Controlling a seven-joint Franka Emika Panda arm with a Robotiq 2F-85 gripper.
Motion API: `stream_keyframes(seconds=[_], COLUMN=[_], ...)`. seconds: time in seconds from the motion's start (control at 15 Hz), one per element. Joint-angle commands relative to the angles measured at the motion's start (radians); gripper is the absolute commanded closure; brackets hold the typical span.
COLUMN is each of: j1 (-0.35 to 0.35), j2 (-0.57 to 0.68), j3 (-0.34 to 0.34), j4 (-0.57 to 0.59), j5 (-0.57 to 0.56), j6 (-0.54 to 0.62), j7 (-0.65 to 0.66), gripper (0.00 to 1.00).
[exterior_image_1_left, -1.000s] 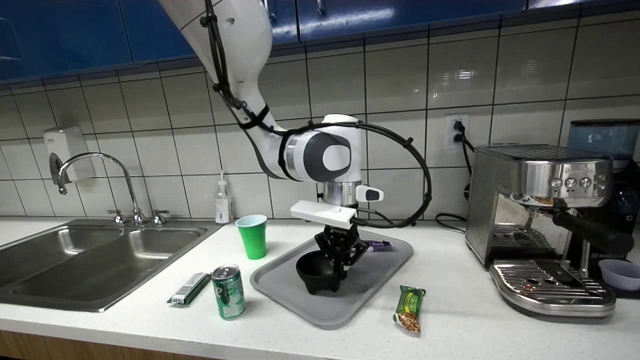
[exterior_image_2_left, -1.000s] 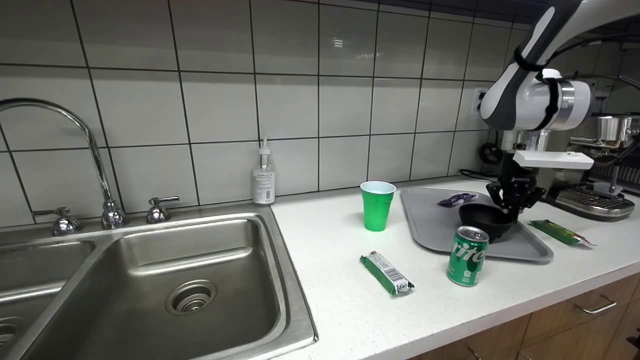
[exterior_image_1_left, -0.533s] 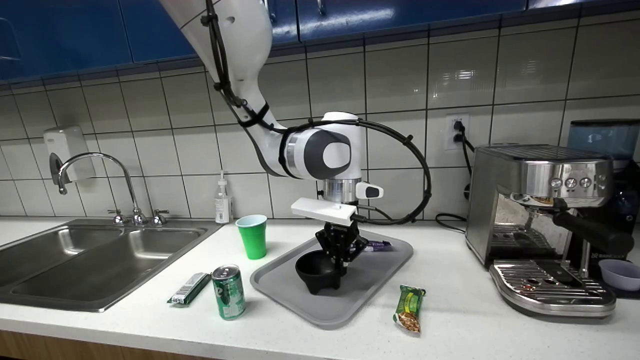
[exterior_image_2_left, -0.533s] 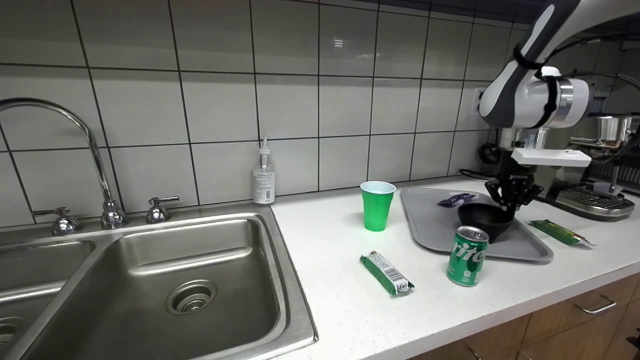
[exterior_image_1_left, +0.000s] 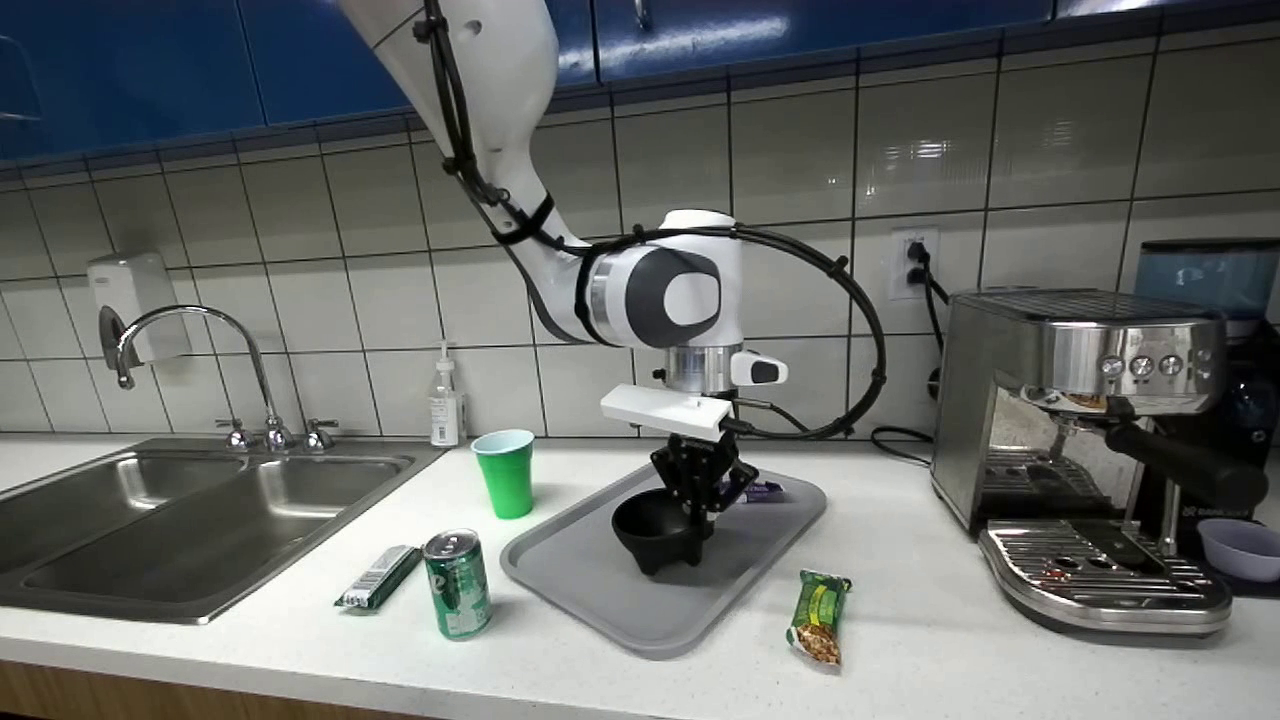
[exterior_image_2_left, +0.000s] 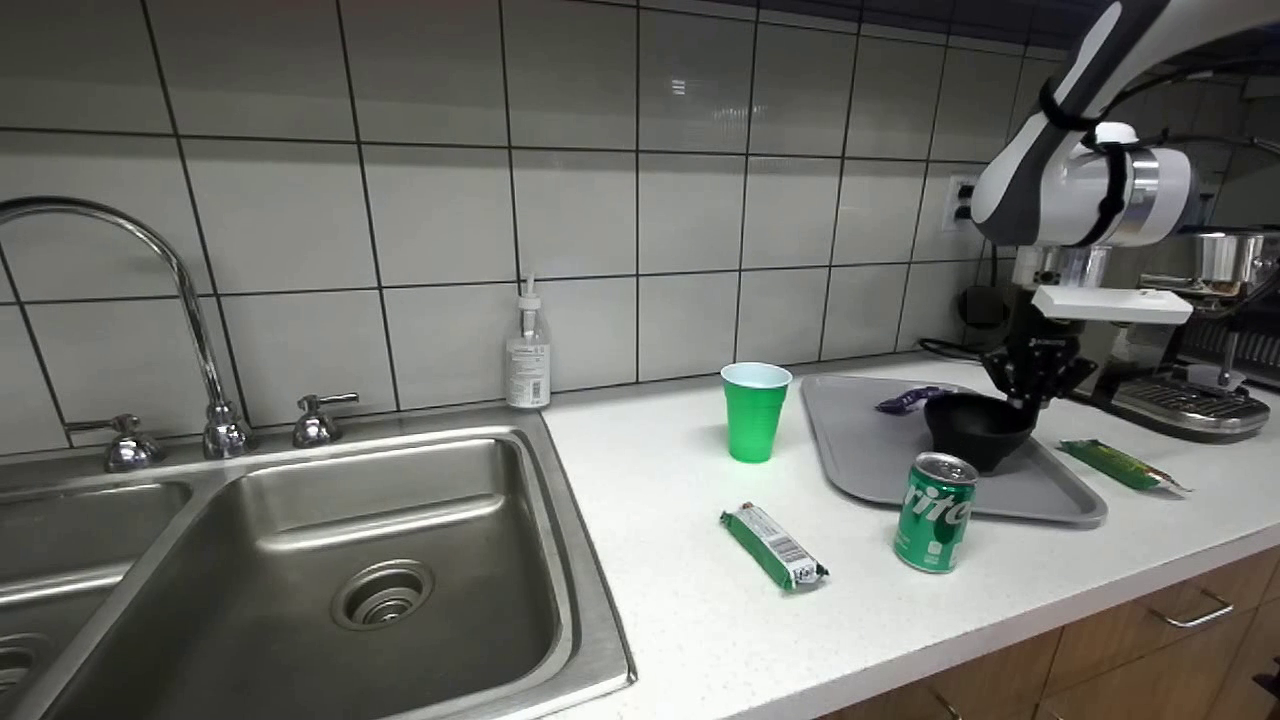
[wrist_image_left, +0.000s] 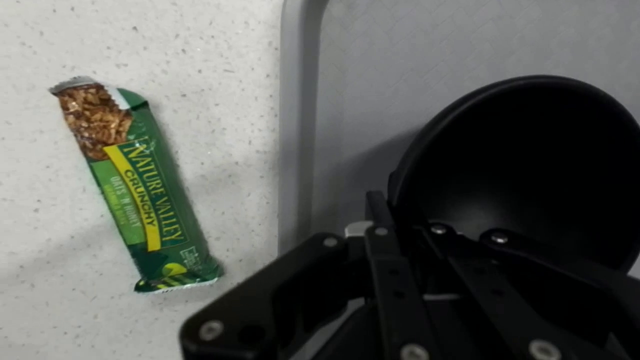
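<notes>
Wrist view: you are clamping the claw (wrist_image_left: 398, 210) on the rim of the black bowl (wrist_image_left: 525, 155). In both exterior views, you are holding the bowl over the gray tray (exterior_image_1_left: 600, 590); you cannot tell whether they are touching. On the desk (exterior_image_1_left: 900, 590), the Nature Valley bar (wrist_image_left: 137, 190) is lying right, the green can (exterior_image_1_left: 458, 585) standing left.

Nature Valley bar (wrist_image_left: 142, 190), one, green: near the gripper (exterior_image_1_left: 704, 520). Purple packet (exterior_image_1_left: 765, 491): partly behind the gripper in an exterior view. Green cup (exterior_image_2_left: 755, 418), green can (exterior_image_2_left: 936, 515), steel sink (exterior_image_2_left: 585, 600): left of it, both exterior views. Espresso machine (exterior_image_1_left: 1085, 350): right of it, well apart.
</notes>
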Motion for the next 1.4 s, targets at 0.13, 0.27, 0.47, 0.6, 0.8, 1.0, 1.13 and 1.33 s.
stream_keyframes(seconds=[0.13, 0.27, 0.47, 0.6, 0.8, 1.0, 1.13, 1.33], j1=[-0.064, -0.081, -0.104, -0.117, -0.137, -0.159, -0.170, -0.182], j2=[-0.001, 0.007, 0.024, 0.041, 0.082, 0.135, 0.175, 0.234], j3=[-0.005, -0.016, -0.036, -0.050, -0.067, -0.077, -0.084, -0.095], j4=[0.089, 0.120, 0.168, 0.201, 0.259, 0.326, 0.370, 0.431], j5=[0.037, 0.049, 0.061, 0.067, 0.076, 0.087, 0.092, 0.092], j6=[-0.027, -0.027, -0.025, -0.020, -0.023, -0.032, -0.035, -0.038], j7=[0.059, 0.083, 0.129, 0.165, 0.218, 0.273, 0.311, 0.372], gripper=[0.98, 0.98, 0.98, 0.98, 0.98, 0.98, 0.98, 0.98])
